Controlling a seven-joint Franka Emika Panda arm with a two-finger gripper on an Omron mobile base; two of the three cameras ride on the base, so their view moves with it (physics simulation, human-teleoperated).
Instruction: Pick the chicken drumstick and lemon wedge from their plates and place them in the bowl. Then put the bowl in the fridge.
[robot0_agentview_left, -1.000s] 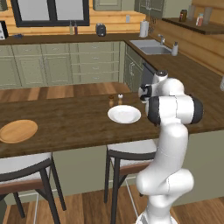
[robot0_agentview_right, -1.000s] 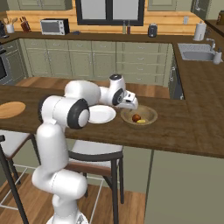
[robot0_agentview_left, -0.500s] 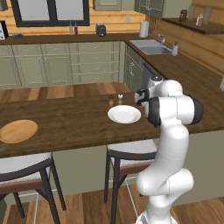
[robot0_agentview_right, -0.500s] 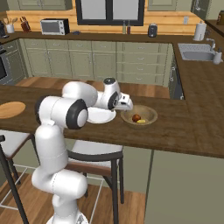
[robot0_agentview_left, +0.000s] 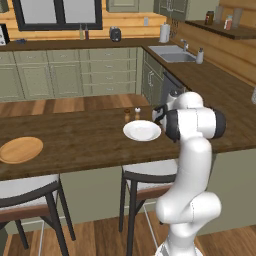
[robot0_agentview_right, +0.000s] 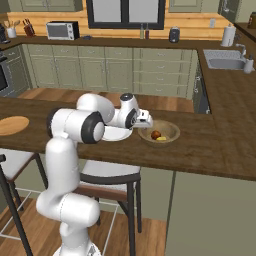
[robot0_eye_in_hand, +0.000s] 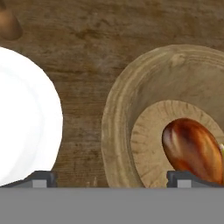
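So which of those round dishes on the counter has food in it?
The deep wooden bowl beside the white plate: it holds the chicken drumstick. The white plate and the flat wooden plate are bare.

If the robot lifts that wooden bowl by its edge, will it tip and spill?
The wooden bowl looks stiff and thick-rimmed, so probably easy to pinch. The chicken drumstick and lemon wedge lie loose inside, so a one-sided lift may tilt it and make them slide.
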